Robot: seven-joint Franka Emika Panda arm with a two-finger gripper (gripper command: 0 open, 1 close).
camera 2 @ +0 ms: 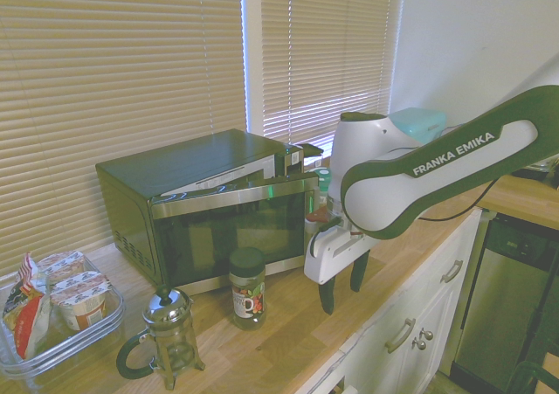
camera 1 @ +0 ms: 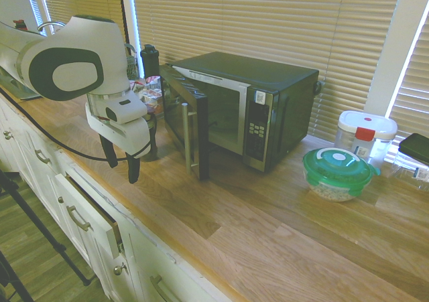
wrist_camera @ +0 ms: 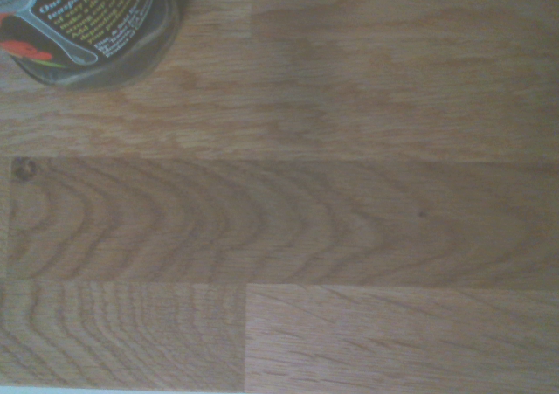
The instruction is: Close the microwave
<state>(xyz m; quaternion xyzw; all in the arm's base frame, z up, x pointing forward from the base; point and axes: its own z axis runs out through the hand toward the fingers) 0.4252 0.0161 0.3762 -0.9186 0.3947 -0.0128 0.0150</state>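
Microwave (camera 1: pixel 258 81): on the wooden counter (camera 1: pixel 268 221), back near the blinds (camera 1: pixel 255 14). Its door (camera 1: pixel 184 122) stands ajar, swung out toward the counter's front; part of the cavity is visible behind it. Upright bar handle (camera 1: pixel 190 134) on the door's outer face.

My pincer (camera 1: pixel 122 169): over the counter near its front edge, on the door's outer side, tips pointing down. Fingers spread, a clear gap between them; nothing held. I read the pincer as apart from the handle.

Near the door, on its outer side: a dark-lidded jar (camera 2: pixel 248 291), upright. The wrist view shows its printed label and base against the wood grain. Beside the jar, a French press (camera 2: pixel 171 337); beyond that, a clear tub (camera 2: pixel 65 346) holding packets and cups.

At the microwave's button-panel side: a green-lidded bowl (camera 1: pixel 337 173), with a white-lidded container (camera 1: pixel 365 133) just behind it. Below the counter, one drawer (camera 1: pixel 90 215) is pulled partly out.
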